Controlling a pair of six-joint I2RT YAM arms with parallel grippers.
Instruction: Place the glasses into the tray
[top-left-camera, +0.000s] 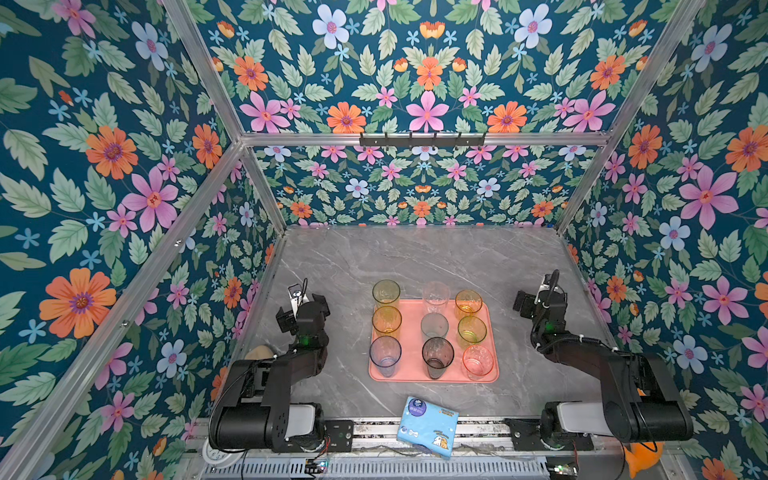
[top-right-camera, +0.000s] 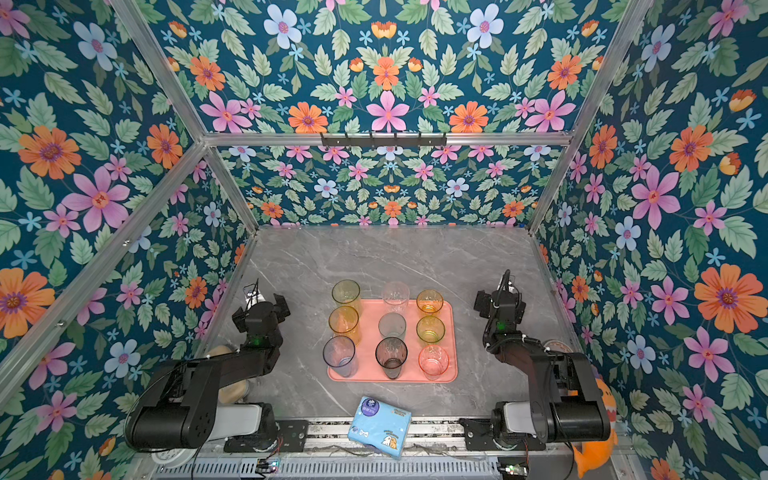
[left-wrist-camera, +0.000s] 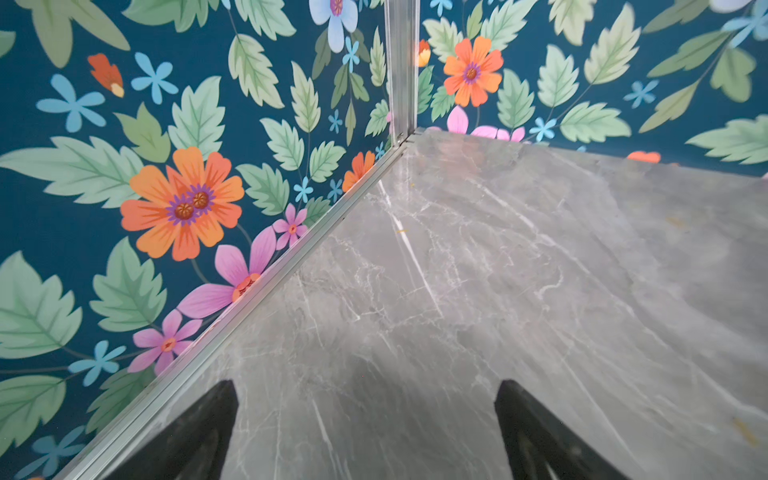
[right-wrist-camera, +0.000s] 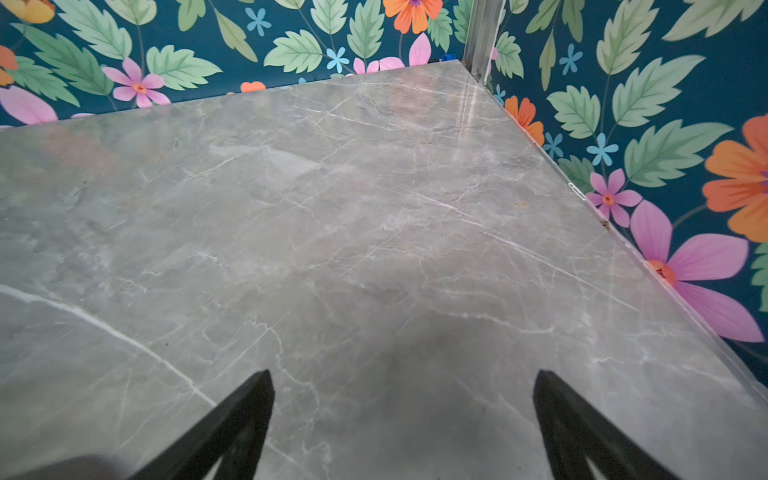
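The salmon-pink tray lies mid-table in both top views. Several glasses stand upright on it in three rows of three. The left column is a yellow-green glass, an amber one and a blue-grey one. A clear glass and a smoky dark one stand in the middle column, and a pink one at the front right. My left gripper hovers open left of the tray, holding nothing. My right gripper hovers open right of it, over bare marble.
A light-blue tissue packet lies at the table's front edge, across the rail. An orange toy sits outside the front right corner. Flowered walls with aluminium posts close in the left, right and back. A black hook rail hangs on the back wall.
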